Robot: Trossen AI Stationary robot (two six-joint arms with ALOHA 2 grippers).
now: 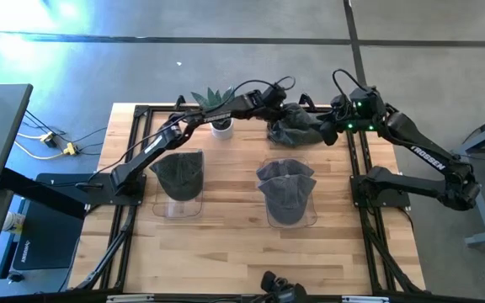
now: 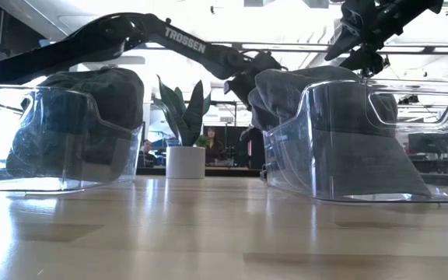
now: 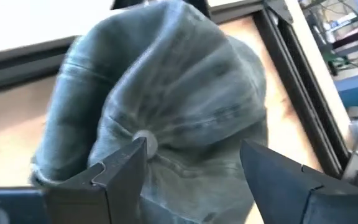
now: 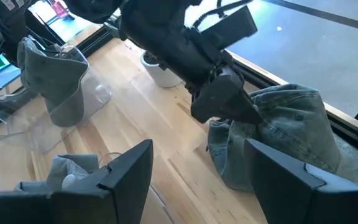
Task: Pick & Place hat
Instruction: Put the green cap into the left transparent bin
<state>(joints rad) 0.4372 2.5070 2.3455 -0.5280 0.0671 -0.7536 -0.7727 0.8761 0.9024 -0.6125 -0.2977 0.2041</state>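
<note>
A crumpled grey-green denim hat (image 1: 297,126) lies on the wood at the table's far edge, its crown with the top button (image 3: 145,140) turned toward my left gripper. My left gripper (image 3: 191,146) is open, slanting down from the left, one finger on each side of the crown; in the right wrist view it (image 4: 225,106) shows at the hat's (image 4: 291,130) left side. My right gripper (image 4: 197,149) is open with nothing between its fingers, raised just right of the hat (image 1: 335,130). My left gripper has its open fingers on either side of the hat's crown near the top button (image 3: 145,140), coming down at a slant from the table's left. Whether a finger (image 3: 120,165) touches the cloth, I cannot tell. The hat lies on the table.
Two clear stands occupy the middle of the table: the left one (image 1: 179,206) carries a dark hat (image 1: 179,171), the right one (image 1: 289,220) grey hats (image 1: 286,189). A potted plant (image 1: 219,114) stands at the far edge, left of the loose hat. Black frame rails (image 1: 141,126) border the table.
</note>
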